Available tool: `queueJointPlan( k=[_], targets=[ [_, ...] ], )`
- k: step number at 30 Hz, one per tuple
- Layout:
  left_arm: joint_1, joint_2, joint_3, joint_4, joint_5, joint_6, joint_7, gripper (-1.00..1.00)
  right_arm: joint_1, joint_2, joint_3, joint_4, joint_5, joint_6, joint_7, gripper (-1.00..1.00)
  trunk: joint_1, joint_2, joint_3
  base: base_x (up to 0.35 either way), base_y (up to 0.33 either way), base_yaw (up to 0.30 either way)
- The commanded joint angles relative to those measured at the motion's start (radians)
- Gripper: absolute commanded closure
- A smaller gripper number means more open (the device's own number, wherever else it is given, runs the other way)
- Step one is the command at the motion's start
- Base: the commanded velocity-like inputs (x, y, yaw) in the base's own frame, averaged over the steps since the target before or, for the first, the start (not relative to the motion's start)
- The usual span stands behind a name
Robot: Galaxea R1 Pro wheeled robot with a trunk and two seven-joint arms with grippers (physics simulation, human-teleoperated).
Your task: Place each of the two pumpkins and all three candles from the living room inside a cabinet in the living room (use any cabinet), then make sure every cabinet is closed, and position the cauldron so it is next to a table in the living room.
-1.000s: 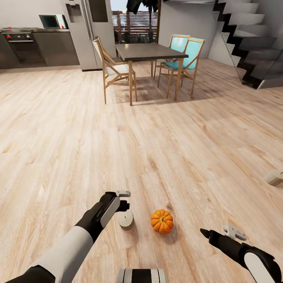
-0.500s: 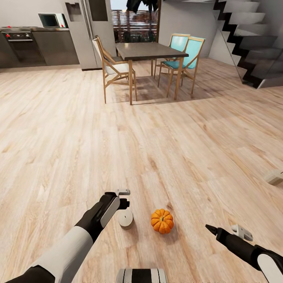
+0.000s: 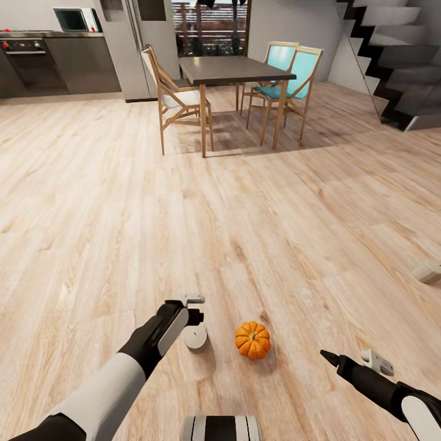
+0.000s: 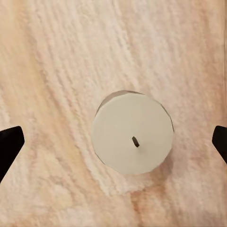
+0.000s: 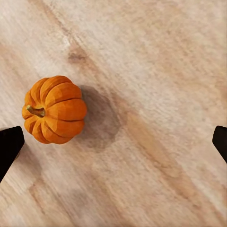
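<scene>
- Our left gripper (image 3: 195, 315) hangs straight above a candle (image 3: 196, 339) standing upright on the wooden floor (image 3: 122, 233); its jaws are spread wide, the fingertips (image 4: 9, 146) well clear of the candle (image 4: 133, 133) on both sides.
- Our right gripper (image 3: 352, 360) hovers low with jaws apart, holding nothing.
- A pumpkin (image 3: 253, 340) sits on the floor just beside the candle, between our grippers.
- Another candle (image 3: 427, 271) lies far right.
- A dining table (image 3: 236, 70) stands well beyond.
</scene>
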Motion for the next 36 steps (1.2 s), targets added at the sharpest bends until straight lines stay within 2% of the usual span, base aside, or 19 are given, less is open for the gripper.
queueJointPlan(
  k=[1,5,10,36],
  targets=[
    [-0.001,0.000,-0.017,-0.001,0.010,-0.003,0.003,-1.00,0.000,0.000,0.000,-0.001,-0.011,0.004,-0.010,-1.00,0.000,0.000,-0.001,0.000,0.000,0.000],
    [-0.001,0.001,-0.037,-0.001,0.010,-0.019,-0.015,-1.00,0.000,0.000,0.000,-0.001,-0.011,0.004,-0.010,-1.00,0.000,0.000,-0.001,0.000,0.000,0.000],
    [-0.001,0.001,-0.046,0.002,0.009,-0.025,-0.023,-1.00,0.000,0.000,0.000,-0.001,-0.011,0.004,-0.010,-1.00,0.000,0.000,-0.001,0.063,0.000,0.000],
    [-0.001,0.000,-0.048,0.001,0.009,-0.030,-0.025,-1.00,0.000,-0.001,-0.001,-0.001,-0.011,0.004,-0.010,-1.00,0.000,-0.001,-0.005,0.048,0.000,0.000]
  ],
)
